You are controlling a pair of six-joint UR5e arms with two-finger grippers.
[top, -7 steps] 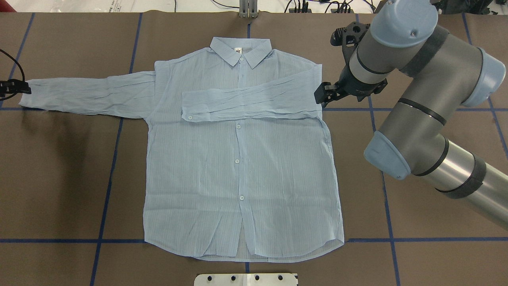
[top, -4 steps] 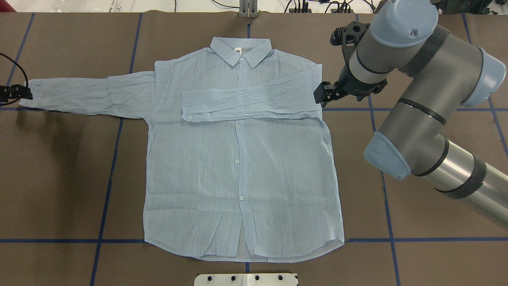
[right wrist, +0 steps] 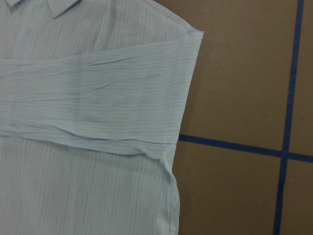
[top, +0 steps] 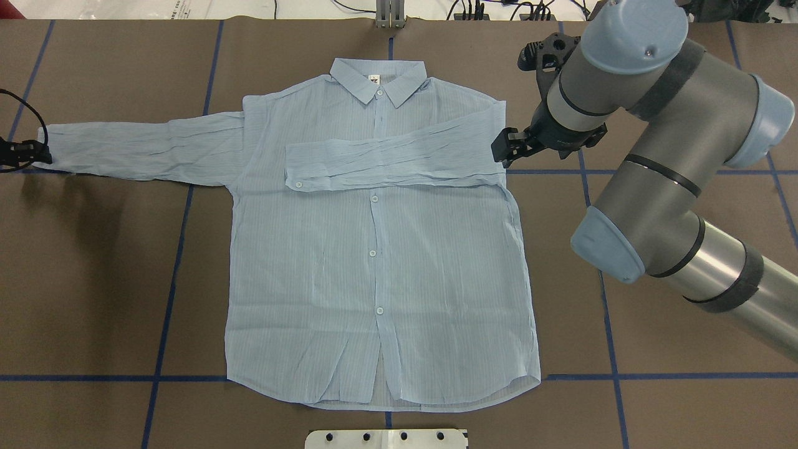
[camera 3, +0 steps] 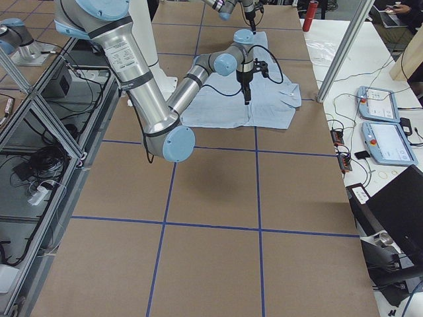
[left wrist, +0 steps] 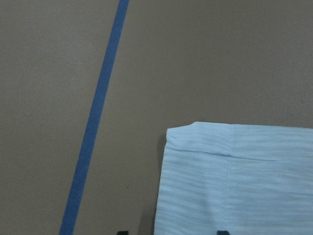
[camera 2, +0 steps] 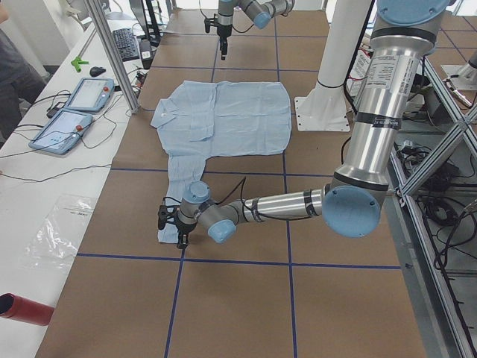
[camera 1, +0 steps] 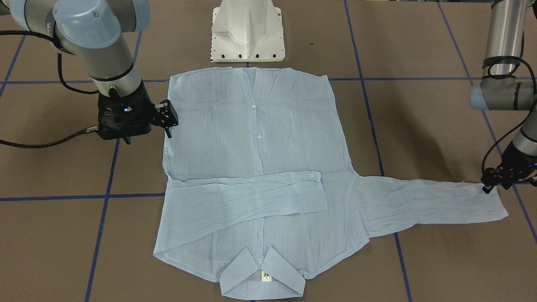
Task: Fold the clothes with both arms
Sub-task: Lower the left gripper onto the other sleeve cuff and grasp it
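The pale-blue striped shirt [top: 374, 262] lies flat and face up on the brown table, collar [top: 378, 78] at the far side. One sleeve [top: 386, 162] is folded across the chest. The other sleeve [top: 143, 149] stretches out flat to the left. My left gripper [top: 25, 151] is low at that sleeve's cuff [left wrist: 234, 176], open, and the cuff's edge lies between its fingertips [left wrist: 222, 232]. My right gripper [top: 502, 149] hovers beside the shirt's folded shoulder edge [right wrist: 190, 63], open, holding nothing.
The white pedestal base [camera 1: 247, 31] stands at the shirt's hem side. Blue tape lines [top: 168, 262] cross the table. A side table with teach pendants [camera 2: 71, 112] and a red cylinder [camera 2: 26, 309] runs along the far edge, where a person's sleeve [camera 2: 11, 74] shows.
My left gripper has slid a little along the cuff toward the robot's side. The right arm and the shirt have hardly moved.
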